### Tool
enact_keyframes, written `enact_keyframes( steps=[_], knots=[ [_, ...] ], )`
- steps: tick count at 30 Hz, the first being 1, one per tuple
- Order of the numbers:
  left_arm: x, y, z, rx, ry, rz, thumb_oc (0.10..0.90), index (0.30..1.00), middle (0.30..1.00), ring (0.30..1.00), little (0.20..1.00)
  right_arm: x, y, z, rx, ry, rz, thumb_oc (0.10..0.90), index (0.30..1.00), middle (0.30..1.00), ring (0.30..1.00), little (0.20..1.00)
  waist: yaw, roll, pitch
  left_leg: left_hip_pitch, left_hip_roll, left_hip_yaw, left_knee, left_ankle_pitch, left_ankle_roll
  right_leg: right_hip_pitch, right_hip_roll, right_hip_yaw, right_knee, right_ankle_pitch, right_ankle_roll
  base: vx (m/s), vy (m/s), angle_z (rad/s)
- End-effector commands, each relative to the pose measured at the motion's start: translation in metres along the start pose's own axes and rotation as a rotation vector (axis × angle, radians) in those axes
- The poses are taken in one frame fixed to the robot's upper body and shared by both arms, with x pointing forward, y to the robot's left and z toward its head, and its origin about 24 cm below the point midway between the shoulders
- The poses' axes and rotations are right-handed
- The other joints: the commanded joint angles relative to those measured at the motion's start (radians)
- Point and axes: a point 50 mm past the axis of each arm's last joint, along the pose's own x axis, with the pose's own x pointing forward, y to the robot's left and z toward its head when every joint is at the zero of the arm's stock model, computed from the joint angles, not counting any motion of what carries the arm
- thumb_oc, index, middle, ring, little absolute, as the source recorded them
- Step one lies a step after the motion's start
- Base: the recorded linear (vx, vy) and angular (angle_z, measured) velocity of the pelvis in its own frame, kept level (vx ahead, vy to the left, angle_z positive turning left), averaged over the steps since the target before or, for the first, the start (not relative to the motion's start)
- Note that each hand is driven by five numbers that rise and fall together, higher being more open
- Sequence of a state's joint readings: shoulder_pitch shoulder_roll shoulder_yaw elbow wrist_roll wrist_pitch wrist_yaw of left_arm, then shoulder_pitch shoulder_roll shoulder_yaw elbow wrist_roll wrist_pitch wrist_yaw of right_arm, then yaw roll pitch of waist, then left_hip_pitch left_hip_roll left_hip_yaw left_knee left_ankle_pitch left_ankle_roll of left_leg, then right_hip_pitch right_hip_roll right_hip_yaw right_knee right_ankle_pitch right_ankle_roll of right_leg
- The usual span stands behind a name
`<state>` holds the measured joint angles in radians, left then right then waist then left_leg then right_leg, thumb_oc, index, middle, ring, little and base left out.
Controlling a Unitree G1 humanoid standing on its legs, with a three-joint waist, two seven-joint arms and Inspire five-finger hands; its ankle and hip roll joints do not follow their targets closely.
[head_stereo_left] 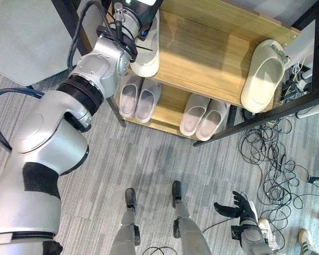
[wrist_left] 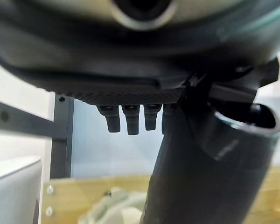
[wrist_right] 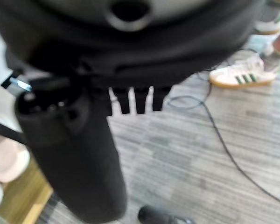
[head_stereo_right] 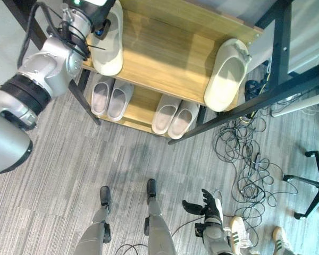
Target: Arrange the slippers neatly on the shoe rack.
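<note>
The left hand (wrist_left: 130,116) is raised over the shoe rack (head_stereo_left: 202,58), fingers straight and holding nothing, seemingly just above a white slipper (head_stereo_left: 147,56) at the upper shelf's left end. Its mate (head_stereo_left: 263,74) lies at the right end (well apart). The right hand (head_stereo_left: 239,207) hangs relaxed, fingers apart, over the floor.

Looks like a lab or office test space. Grey carpet tiles (head_stereo_right: 58,159), loose cables (head_stereo_right: 244,159) tangled across the floor, an office chair base (head_stereo_right: 313,180), and a wooden shoe rack (head_stereo_right: 165,53) on a black metal frame.
</note>
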<state>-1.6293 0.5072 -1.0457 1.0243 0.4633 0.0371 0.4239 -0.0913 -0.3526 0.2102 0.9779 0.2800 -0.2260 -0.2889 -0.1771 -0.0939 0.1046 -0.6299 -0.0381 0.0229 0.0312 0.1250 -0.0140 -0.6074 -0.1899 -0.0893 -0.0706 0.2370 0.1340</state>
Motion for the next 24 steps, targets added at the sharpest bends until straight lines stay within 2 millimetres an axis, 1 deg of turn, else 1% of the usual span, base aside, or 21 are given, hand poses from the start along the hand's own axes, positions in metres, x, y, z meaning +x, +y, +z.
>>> enact_keyframes(
  steps=[1, 3, 4, 8, 9, 14, 19, 20, 21, 22, 23, 24],
  knots=[
    [0.031, 0.081, -0.013, 0.01, 0.078, 0.251, 0.8, 0.9, 0.9, 0.9, 0.9, 0.012, -0.044, 0.014, -0.018, -0.028, -0.144, 0.8, 0.9, 0.9, 0.9, 0.9, 0.032, 0.054, 0.076, 0.089, -0.02, -0.019, -0.118, -0.069, -0.027, 0.124, -0.031, -0.039, -0.017, -0.045, 0.117, 0.0, 0.0, 0.0],
    [0.03, 0.079, -0.017, 0.04, 0.081, 0.241, 0.8, 0.9, 0.9, 0.9, 0.9, 0.012, -0.045, 0.013, -0.018, -0.025, -0.147, 0.8, 0.9, 0.9, 0.9, 0.9, 0.03, 0.053, 0.074, 0.087, -0.02, -0.019, -0.118, -0.069, -0.027, 0.123, -0.031, -0.037, -0.017, -0.045, 0.117, 0.0, 0.0, 0.0],
    [0.028, 0.074, -0.022, 0.08, 0.088, 0.224, 0.8, 0.9, 0.9, 0.9, 0.9, 0.011, -0.045, 0.01, -0.025, -0.018, -0.149, 0.8, 0.9, 0.9, 0.9, 0.9, 0.029, 0.051, 0.07, 0.086, -0.019, -0.019, -0.118, -0.071, -0.026, 0.121, -0.032, -0.038, -0.017, -0.044, 0.117, 0.0, 0.0, 0.0],
    [0.025, 0.068, -0.027, 0.12, 0.098, 0.204, 0.8, 0.9, 0.9, 0.9, 0.9, 0.01, -0.046, 0.006, -0.034, -0.008, -0.154, 0.8, 0.9, 0.9, 0.9, 0.9, 0.026, 0.054, 0.063, 0.08, -0.022, -0.016, -0.118, -0.07, -0.028, 0.114, -0.033, -0.035, -0.017, -0.035, 0.122, 0.03, 0.016, 0.01],
    [0.022, 0.059, -0.028, 0.147, 0.101, 0.175, 0.8, 0.9, 0.9, 0.9, 0.9, 0.009, -0.047, 0.003, -0.04, 0.006, -0.157, 0.8, 0.9, 0.9, 0.9, 0.9, 0.024, 0.055, 0.052, 0.081, -0.021, -0.015, -0.118, -0.073, -0.029, 0.115, -0.034, -0.033, -0.017, -0.038, 0.122, 0.03, 0.018, 0.02],
    [0.02, 0.053, -0.03, 0.146, 0.118, 0.154, 0.8, 0.9, 0.9, 0.9, 0.9, 0.009, -0.048, 0.002, -0.041, 0.009, -0.159, 0.8, 0.9, 0.9, 0.9, 0.9, 0.022, 0.053, 0.045, 0.081, -0.022, -0.013, -0.118, -0.075, -0.029, 0.116, -0.037, -0.035, -0.017, -0.037, 0.123, 0.02, 0.006, -0.03],
    [0.017, 0.043, -0.032, 0.071, 0.157, 0.129, 0.8, 0.9, 0.9, 0.9, 0.9, 0.01, -0.044, 0.002, -0.044, 0.013, -0.152, 0.8, 0.9, 0.9, 0.9, 0.9, 0.014, 0.049, 0.038, 0.077, -0.023, -0.006, -0.118, -0.076, -0.03, 0.109, -0.04, -0.027, -0.017, -0.036, 0.123, 0.0, 0.001, -0.01],
    [0.015, 0.038, -0.032, 0.059, 0.164, 0.112, 0.723, 0.785, 0.785, 0.785, 0.785, 0.009, -0.043, 0.002, -0.044, 0.014, -0.149, 0.8, 0.9, 0.9, 0.9, 0.9, 0.013, 0.049, 0.037, 0.076, -0.023, -0.006, -0.118, -0.075, -0.03, 0.108, -0.04, -0.025, -0.017, -0.036, 0.123, 0.0, 0.0, 0.0],
    [0.012, 0.024, -0.03, -0.004, 0.19, 0.058, 0.409, 0.314, 0.314, 0.314, 0.314, 0.009, -0.04, 0.001, -0.04, 0.02, -0.145, 0.8, 0.9, 0.9, 0.9, 0.9, 0.01, 0.045, 0.034, 0.074, -0.022, -0.005, -0.118, -0.075, -0.03, 0.108, -0.04, -0.024, -0.017, -0.037, 0.122, 0.0, 0.0, 0.0],
    [0.012, 0.024, -0.03, -0.005, 0.19, 0.057, 0.4, 0.3, 0.3, 0.3, 0.3, 0.009, -0.041, 0.001, -0.041, 0.021, -0.146, 0.8, 0.9, 0.9, 0.9, 0.9, 0.01, 0.046, 0.033, 0.073, -0.022, -0.005, -0.118, -0.075, -0.03, 0.108, -0.04, -0.024, -0.017, -0.038, 0.122, 0.0, 0.0, 0.0],
    [0.01, 0.018, -0.028, -0.043, 0.207, 0.043, 0.472, 0.408, 0.408, 0.408, 0.408, 0.009, -0.041, 0.001, -0.034, 0.023, -0.146, 0.8, 0.9, 0.9, 0.9, 0.9, 0.009, 0.045, 0.032, 0.074, -0.023, -0.004, -0.118, -0.074, -0.03, 0.108, -0.04, -0.025, -0.017, -0.039, 0.121, 0.0, 0.0, 0.0],
    [0.01, 0.016, -0.027, -0.07, 0.223, 0.036, 0.522, 0.484, 0.484, 0.484, 0.484, 0.01, -0.041, 0.002, -0.031, 0.025, -0.147, 0.8, 0.9, 0.9, 0.9, 0.9, 0.009, 0.044, 0.032, 0.074, -0.023, -0.004, -0.118, -0.073, -0.03, 0.108, -0.04, -0.024, -0.017, -0.041, 0.12, 0.0, 0.0, 0.0]
  ],
)
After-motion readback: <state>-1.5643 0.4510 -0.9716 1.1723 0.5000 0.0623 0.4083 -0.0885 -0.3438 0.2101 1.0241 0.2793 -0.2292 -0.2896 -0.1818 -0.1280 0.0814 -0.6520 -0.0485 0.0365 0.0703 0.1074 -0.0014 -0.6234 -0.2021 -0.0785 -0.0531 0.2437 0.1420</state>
